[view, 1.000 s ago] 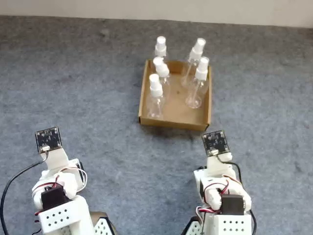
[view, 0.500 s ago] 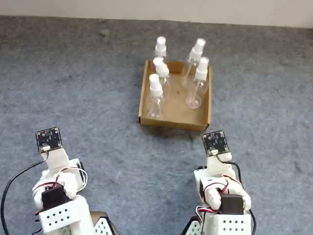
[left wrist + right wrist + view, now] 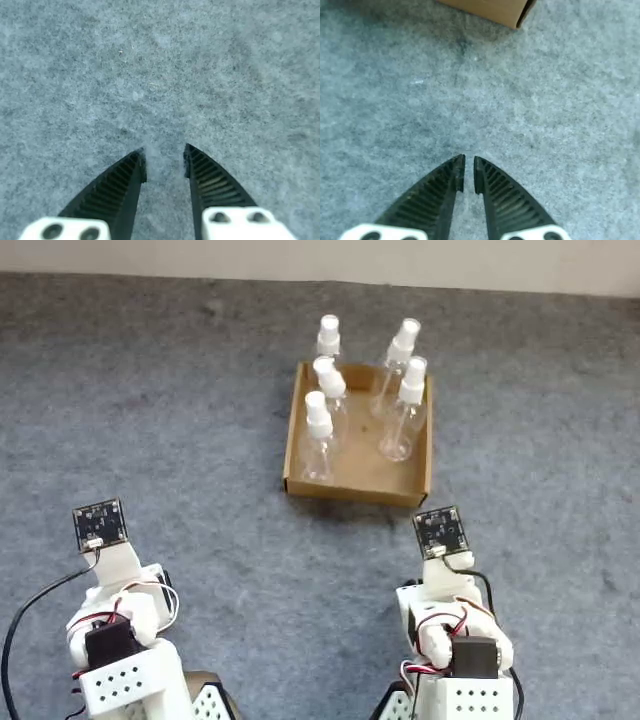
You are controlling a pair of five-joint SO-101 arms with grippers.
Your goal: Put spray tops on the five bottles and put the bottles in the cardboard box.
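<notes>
Five bottles (image 3: 317, 452) were seen standing upright in the cardboard box (image 3: 355, 490), each fitted with a white spray top (image 3: 317, 412). Two were set toward the wall nearest the jaws, one stood between, and two at the far wall, the left one's base hidden behind the others. The box was placed on the grey counter (image 3: 180, 440), ahead of the right jaws and near them. One of its corners (image 3: 492, 10) was caught just beyond the tips in the right wrist view. From the left jaws the box lay ahead and off toward the right arm's side, well apart.

The right arm (image 3: 452, 625) was folded back at the near edge of the counter, its wrist tipped down at the surface. The right jaws were closed to a thin slit, with nothing held between them. The left arm (image 3: 112, 625) was folded the same way beside it. The left jaws were parted by only a narrow gap, nothing was gripped, and bare counter was visible between the tips.
</notes>
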